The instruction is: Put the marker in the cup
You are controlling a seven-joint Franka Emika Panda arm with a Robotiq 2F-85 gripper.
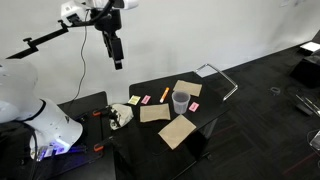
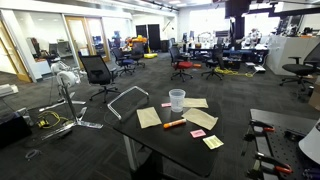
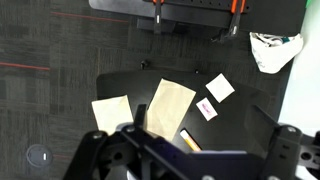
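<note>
The orange marker [image 1: 165, 94] lies flat on the black table [image 1: 215, 112], just beside the cup [image 1: 181, 102]. The cup is a small clear tumbler and stands upright among brown paper sheets. Both exterior views show the pair: marker [image 2: 174, 124], cup [image 2: 177, 99]. My gripper [image 1: 118, 62] hangs high above the table's end nearest the robot base, open and empty. In the wrist view the marker [image 3: 188, 139] pokes out from under the gripper body, and the open fingers [image 3: 200, 112] frame it from far above. I cannot make out the cup there.
Three brown paper sheets [image 2: 149, 117] [image 2: 201, 118] [image 2: 195, 103] lie around the cup. Small pink [image 2: 198, 133] and yellow [image 2: 213, 142] pieces lie on the table. A crumpled white bag [image 1: 122, 114] lies at the table end. A metal frame [image 1: 222, 78] leans at the far edge.
</note>
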